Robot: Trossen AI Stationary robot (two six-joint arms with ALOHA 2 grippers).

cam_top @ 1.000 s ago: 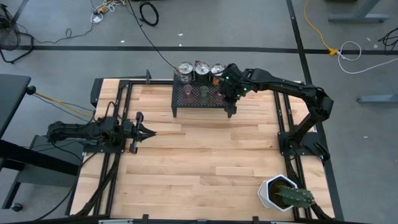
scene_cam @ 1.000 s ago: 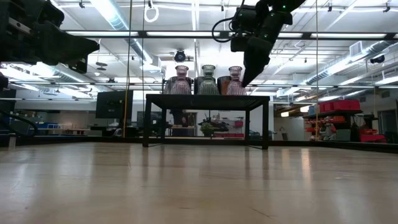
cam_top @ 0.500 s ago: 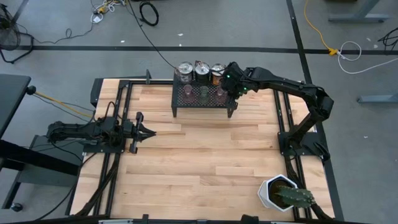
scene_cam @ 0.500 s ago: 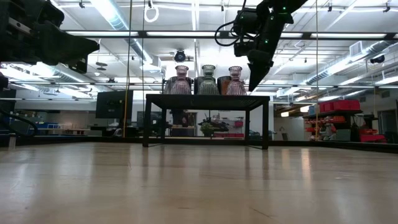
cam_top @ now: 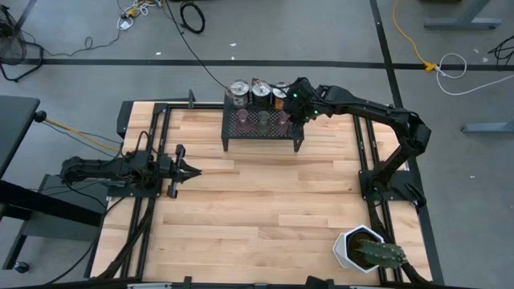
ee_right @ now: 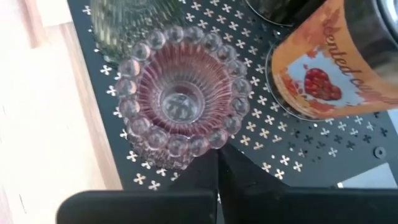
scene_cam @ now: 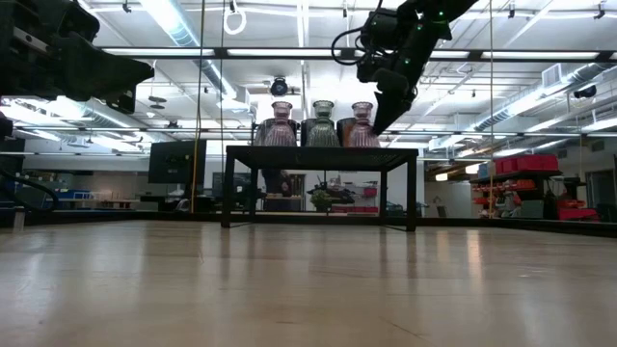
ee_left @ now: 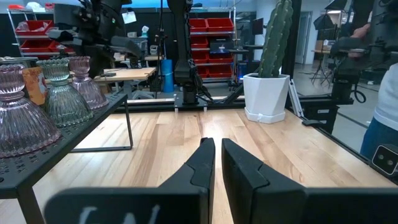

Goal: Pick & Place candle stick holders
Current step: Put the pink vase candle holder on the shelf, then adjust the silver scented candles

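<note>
On the black mesh rack, a pink glass holder sits under the clenched, empty right hand. Probably light, slippery, fragile; grasp its beaded rim.

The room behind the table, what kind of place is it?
Probably a robotics lab or workshop: red storage bins on shelves, long ceiling lights, cables on a grey concrete floor, and a wooden table framed by rails.

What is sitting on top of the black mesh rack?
On the black mesh rack stand three glass holders, pink, green and pink, with metallic cans behind them. The right gripper hangs over the right end, covering part of it.
</note>
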